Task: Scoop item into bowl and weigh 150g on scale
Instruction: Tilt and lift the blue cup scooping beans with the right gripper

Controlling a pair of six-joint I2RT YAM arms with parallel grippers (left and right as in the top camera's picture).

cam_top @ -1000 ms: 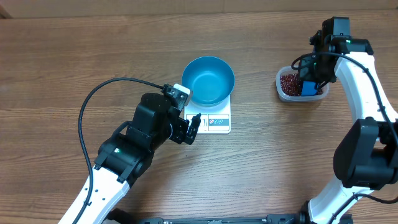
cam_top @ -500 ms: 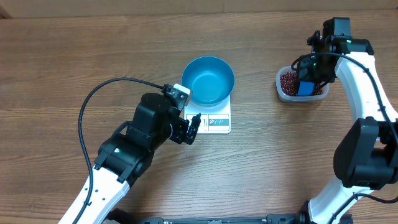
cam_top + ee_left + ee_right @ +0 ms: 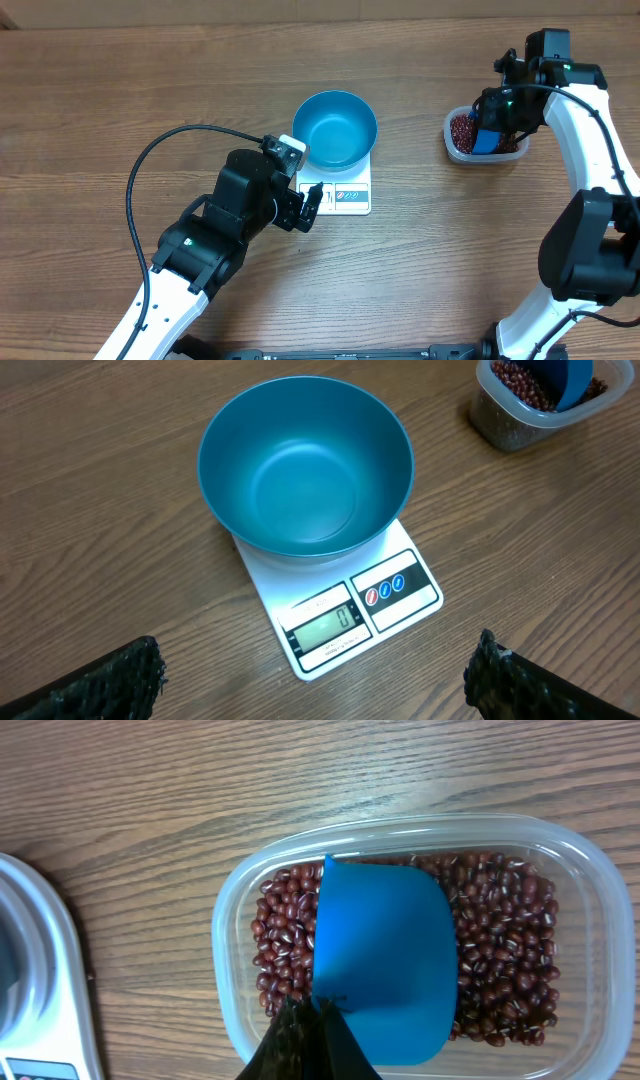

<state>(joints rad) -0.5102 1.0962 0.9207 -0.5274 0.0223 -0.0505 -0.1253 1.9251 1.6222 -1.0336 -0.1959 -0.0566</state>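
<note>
The blue bowl [image 3: 335,130] stands empty on the white scale [image 3: 345,196], whose display [image 3: 325,627] reads zero. My left gripper [image 3: 303,212] hovers open just in front of the scale; in the left wrist view its fingertips [image 3: 115,678] stand wide apart with nothing between them. The red-brown beans [image 3: 495,950] fill a clear plastic tub [image 3: 456,146] at the right. My right gripper [image 3: 318,1012] is shut on a small blue scoop [image 3: 385,955], which sits tilted down among the beans.
The left arm's black cable [image 3: 160,150] loops over the table to the left of the bowl. The tub [image 3: 500,425] stands well to the right of the scale, with bare wooden table between them.
My right gripper has shifted the scoop slightly to the left inside the tub. The left arm, bowl and scale have not moved.
</note>
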